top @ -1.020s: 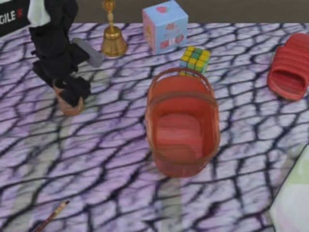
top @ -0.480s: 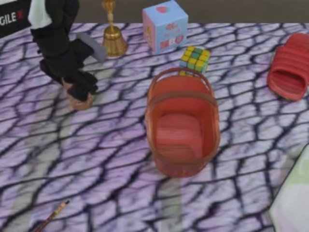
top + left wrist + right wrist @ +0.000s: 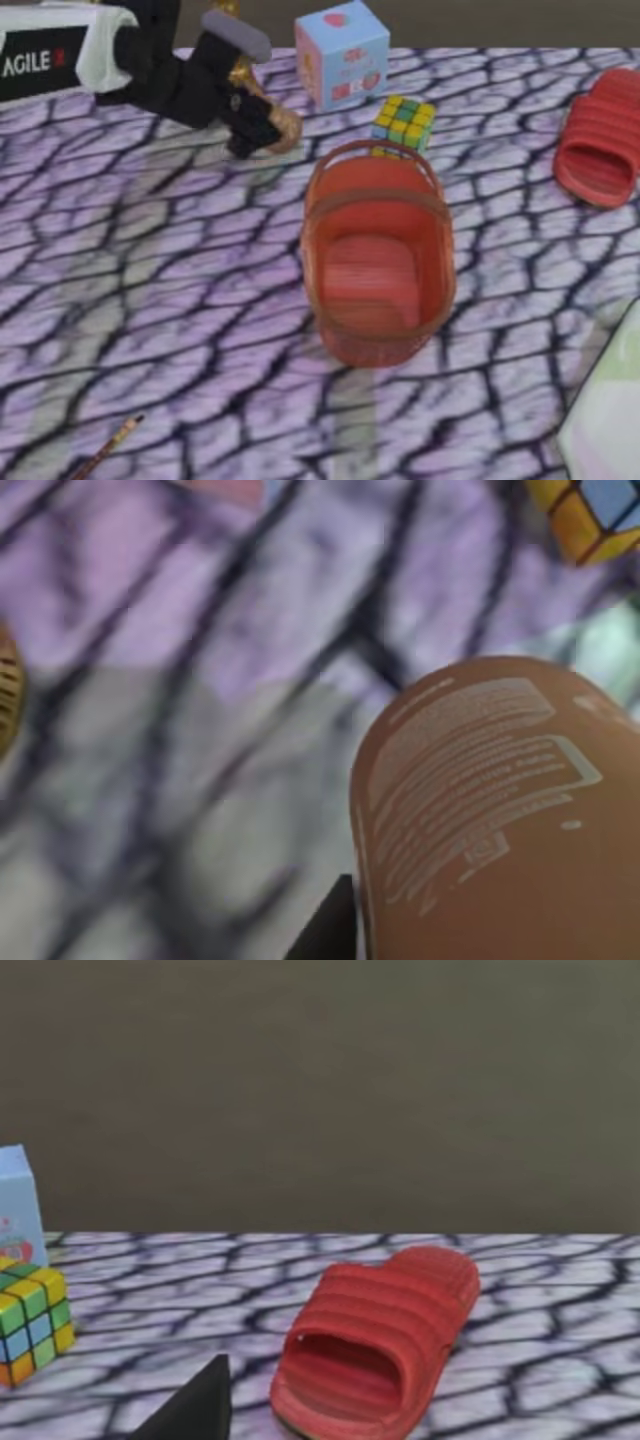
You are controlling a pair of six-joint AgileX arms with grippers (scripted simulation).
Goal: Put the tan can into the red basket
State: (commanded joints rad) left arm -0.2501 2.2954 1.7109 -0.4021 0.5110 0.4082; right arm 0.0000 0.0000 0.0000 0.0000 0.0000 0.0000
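my left jaws (image 3: pixel 262 128) clamped on the tan can (image 3: pixel 281 126), held off the bench (image 3: pixel 180 300) near the far edge, just left of the red basket (image 3: pixel 377 262) rim, not over it. can fills lower right of left wrist view, white print showing (image 3: pixel 480 780). basket sits mid-bench, upright, handle across. rubik's cube (image 3: pixel 404 124) touching/behind basket's far rim, blue box (image 3: pixel 342 53) beyond, red slipper (image 3: pixel 600 135) far right. right jaws (image 3: pixel 190 1410): only a dark tip seen, cannot tell state.
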